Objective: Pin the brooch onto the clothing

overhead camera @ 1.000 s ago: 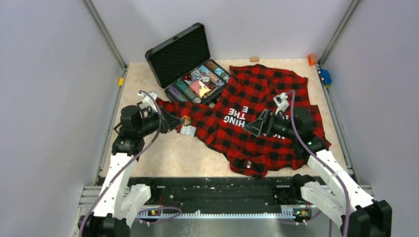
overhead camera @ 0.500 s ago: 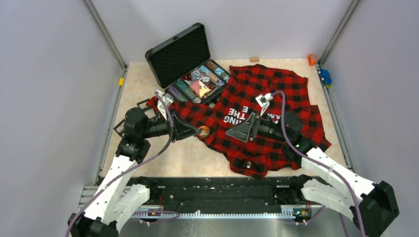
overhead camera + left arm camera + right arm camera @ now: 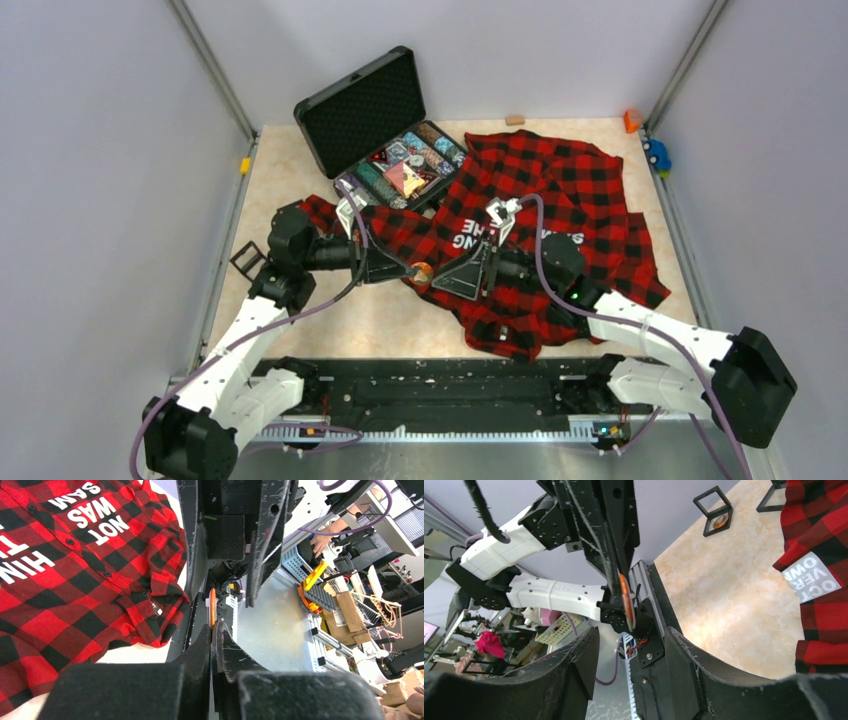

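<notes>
I see flannel shirt (image 3: pixel 545 190) spread over right half of table (image 3: pixel 330 310), white lettering up. Open black case (image 3: pixel 365 110) of trinkets at shirt's far left corner. Left gripper (image 3: pixel 408 268) clenched on round orange brooch (image 3: pixel 421 271) at shirt's near left edge. Right gripper (image 3: pixel 440 283) faces it, fingers spread, grasping nothing.

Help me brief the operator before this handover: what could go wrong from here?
1. The thin round orange brooch sticks out edge-on from the shut left gripper. The open right gripper, its fingertips just short of it, could knock it onto the beige marbled table.
2. The two grippers' tips stand very close and may collide.
3. The red-and-black checked flannel shirt lies rumpled, so pinning might catch several layers.
</notes>
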Available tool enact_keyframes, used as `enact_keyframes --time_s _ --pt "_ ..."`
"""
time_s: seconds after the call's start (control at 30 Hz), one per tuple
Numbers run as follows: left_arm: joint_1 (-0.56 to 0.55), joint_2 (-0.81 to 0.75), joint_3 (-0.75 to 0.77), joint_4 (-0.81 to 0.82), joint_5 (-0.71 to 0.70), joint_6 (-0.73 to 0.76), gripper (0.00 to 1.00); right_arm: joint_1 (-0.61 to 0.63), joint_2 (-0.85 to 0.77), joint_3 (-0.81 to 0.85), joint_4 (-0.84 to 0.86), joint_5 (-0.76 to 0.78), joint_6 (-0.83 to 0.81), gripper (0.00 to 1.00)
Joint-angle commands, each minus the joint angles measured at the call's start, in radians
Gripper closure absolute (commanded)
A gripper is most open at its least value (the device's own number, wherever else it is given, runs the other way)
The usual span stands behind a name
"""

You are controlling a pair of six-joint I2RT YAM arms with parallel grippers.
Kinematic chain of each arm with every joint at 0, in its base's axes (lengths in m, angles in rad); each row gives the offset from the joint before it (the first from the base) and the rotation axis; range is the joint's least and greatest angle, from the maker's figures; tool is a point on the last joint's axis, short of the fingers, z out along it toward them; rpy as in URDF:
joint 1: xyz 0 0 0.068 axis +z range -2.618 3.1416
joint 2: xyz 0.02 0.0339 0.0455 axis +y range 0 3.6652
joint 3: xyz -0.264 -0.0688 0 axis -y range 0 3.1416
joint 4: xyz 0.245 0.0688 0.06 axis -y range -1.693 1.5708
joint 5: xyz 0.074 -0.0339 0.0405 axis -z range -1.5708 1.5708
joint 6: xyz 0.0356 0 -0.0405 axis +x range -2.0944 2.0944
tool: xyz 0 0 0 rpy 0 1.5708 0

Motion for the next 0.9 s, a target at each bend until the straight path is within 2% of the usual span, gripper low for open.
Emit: enact_keyframes --time_s 0.0,0.17,0.3,0.53,0.77,0.83,0.87 --pt "-0.005 -0.003 0.019 0.078 0.039 -0.012 1.00 0.015 0.018 0.058 0.064 0.008 -0.042 0.49" --pt "-0.005 0.002 0.018 0.081 0.048 -0.017 1.00 0.016 0.025 0.066 0.079 -0.001 -0.044 0.53" --pt "-0.005 0.003 0.016 0.083 0.044 -0.020 1.00 0.023 0.036 0.070 0.098 -0.021 -0.045 0.62" --pt "-0.011 0.001 0.008 0.102 0.046 -0.035 1.00 0.045 0.056 0.090 0.108 -0.029 -0.068 0.68" --pt "-0.012 -0.001 0.005 0.105 0.041 -0.037 1.00 0.048 0.064 0.094 0.108 -0.029 -0.070 0.84" --pt "-0.013 -0.002 0.005 0.105 0.036 -0.036 1.00 0.047 0.063 0.092 0.102 -0.021 -0.072 0.97" --pt "-0.012 -0.002 0.003 0.105 0.033 -0.037 1.00 0.047 0.063 0.092 0.097 -0.016 -0.074 1.00"
